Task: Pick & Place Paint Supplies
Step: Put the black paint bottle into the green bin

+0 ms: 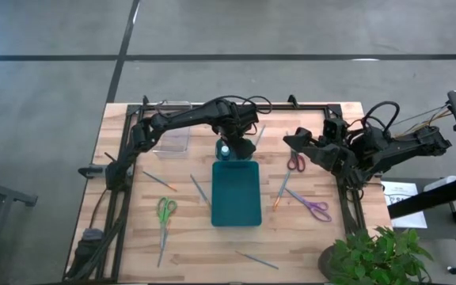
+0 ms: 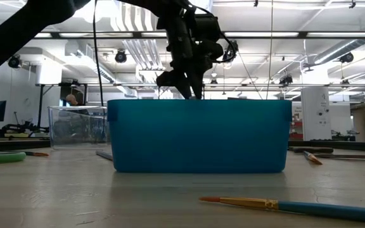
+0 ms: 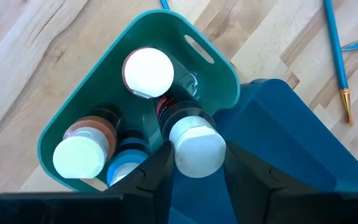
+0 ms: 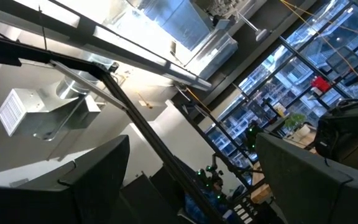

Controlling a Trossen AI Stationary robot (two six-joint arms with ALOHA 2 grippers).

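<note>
Left wrist view showed the left gripper [image 3: 196, 163] clenched on a white-capped paint bottle [image 3: 194, 146], held over a small green basket just beyond the teal tray's far end, where three more capped bottles [image 3: 148, 71] stood. Right gripper [image 1: 291, 140] waited with fingers spread wide above the tabletop's right side, near red-handled scissors [image 1: 295, 162]. Green-handled scissors [image 1: 165, 210] lay toward the tabletop's left edge.

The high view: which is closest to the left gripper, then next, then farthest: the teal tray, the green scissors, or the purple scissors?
From the left gripper, over the small basket beyond the tray's far end:
1. Teal tray, just in front of it, mid-table.
2. Green scissors, on the left side, toward the near edge.
3. Purple scissors, on the right side, below the waiting right gripper.
</note>
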